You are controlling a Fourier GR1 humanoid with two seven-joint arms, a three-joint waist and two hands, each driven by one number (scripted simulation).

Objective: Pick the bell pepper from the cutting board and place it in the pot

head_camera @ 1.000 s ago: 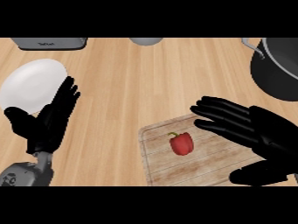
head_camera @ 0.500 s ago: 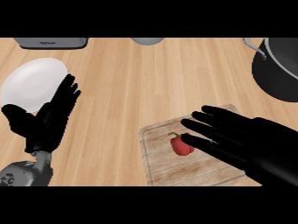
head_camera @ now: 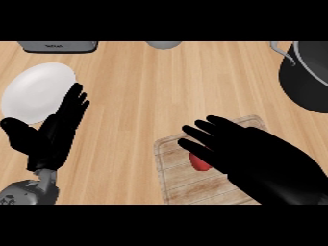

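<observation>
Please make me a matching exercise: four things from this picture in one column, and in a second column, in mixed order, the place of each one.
Things
1. bell pepper
2. pot
3. white plate
4. left robot hand

Places
A. at the view's upper right edge
B. on the cutting board, partly hidden under the right robot hand
C. lower left, open, fingers up
D. upper left on the counter

Pairs: 1-B, 2-A, 3-D, 4-C
</observation>
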